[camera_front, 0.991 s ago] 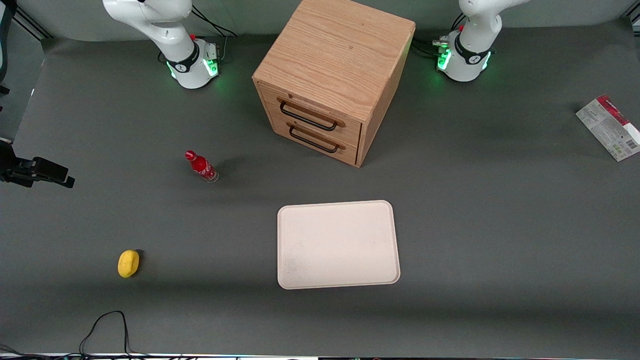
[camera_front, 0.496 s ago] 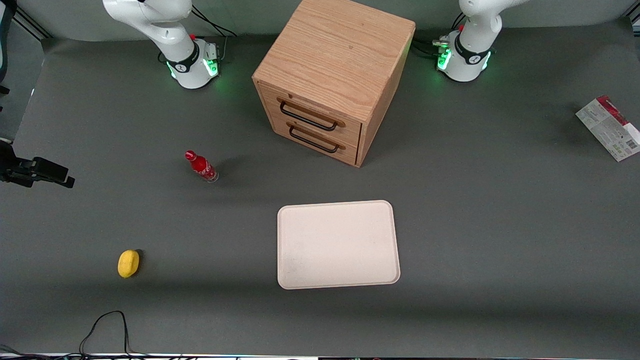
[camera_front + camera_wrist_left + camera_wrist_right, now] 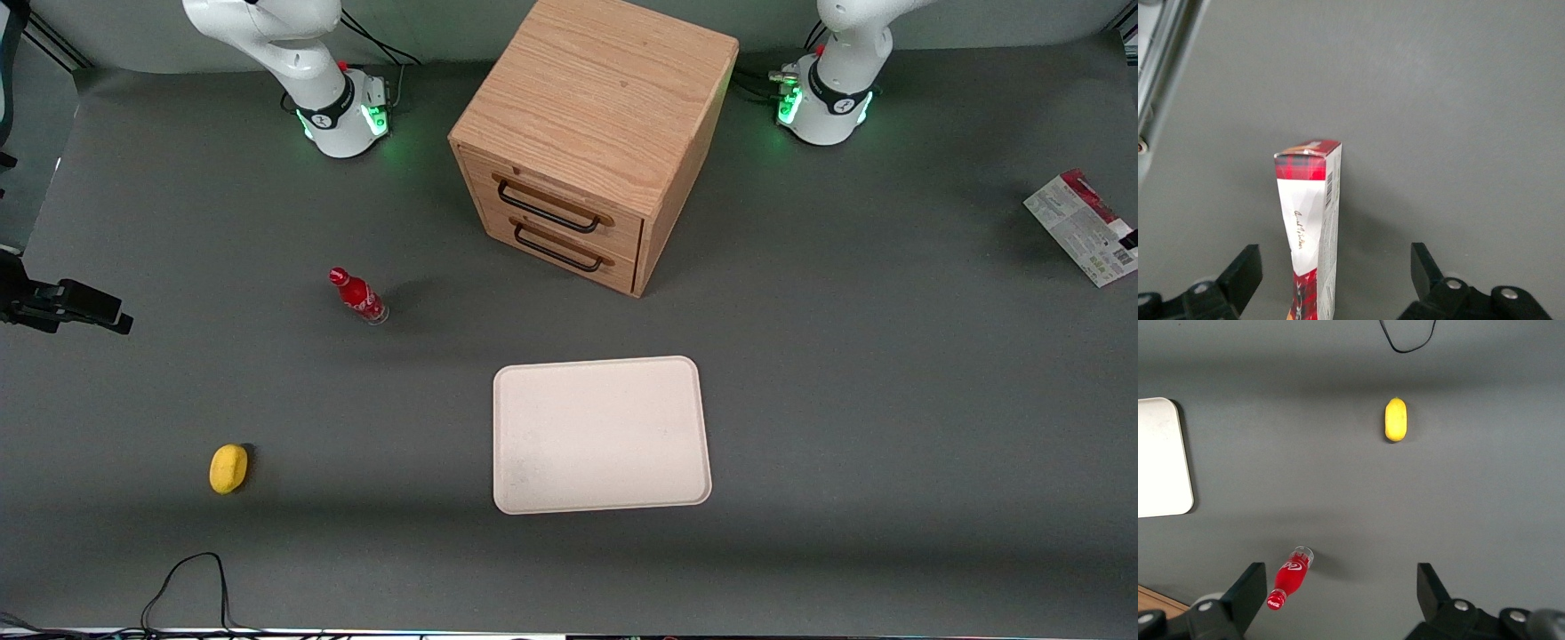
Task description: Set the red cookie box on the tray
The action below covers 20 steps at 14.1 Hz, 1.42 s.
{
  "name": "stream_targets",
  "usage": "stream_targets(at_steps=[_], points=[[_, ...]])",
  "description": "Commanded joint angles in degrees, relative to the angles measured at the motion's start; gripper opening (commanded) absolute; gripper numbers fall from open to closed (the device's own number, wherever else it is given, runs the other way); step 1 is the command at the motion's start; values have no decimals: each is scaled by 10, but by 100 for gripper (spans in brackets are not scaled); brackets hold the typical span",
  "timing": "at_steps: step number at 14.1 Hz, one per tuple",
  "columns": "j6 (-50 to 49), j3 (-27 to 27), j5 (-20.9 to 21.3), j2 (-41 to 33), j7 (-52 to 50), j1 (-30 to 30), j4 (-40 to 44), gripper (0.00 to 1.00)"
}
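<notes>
White Franka arm (image 3: 840,80) with green-lit base, black cables, and black gripper (image 3: 1338,283) fingers.

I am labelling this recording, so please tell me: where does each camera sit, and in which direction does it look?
Front view: sits high, looking down on the table; shows tray, wooden cabinet, both arm bases.
Left wrist view: on the working arm, looking down at the red cookie box standing on edge; the gripper is open above it.
Right wrist view: on the parked arm, looking down at the red bottle and lemon.
Shared: front and left wrist views both show the box.
</notes>
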Motion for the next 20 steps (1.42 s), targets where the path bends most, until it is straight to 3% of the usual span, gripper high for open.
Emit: stream_targets(at_steps=[1, 2, 6, 8, 10, 11, 15, 20], points=[[17, 0, -30, 37, 24, 15, 0, 98], [23, 0, -33, 48, 24, 18, 0, 96], [30, 0, -33, 80, 24, 25, -3, 70], [29, 0, -33, 85, 24, 31, -3, 44], [25, -1, -32, 89, 24, 30, -3, 5], [21, -1, -28, 89, 24, 30, -3, 0], [6, -8, -20, 81, 43, 24, 2, 0], [-98, -73, -16, 35, 110, 21, 82, 0]])
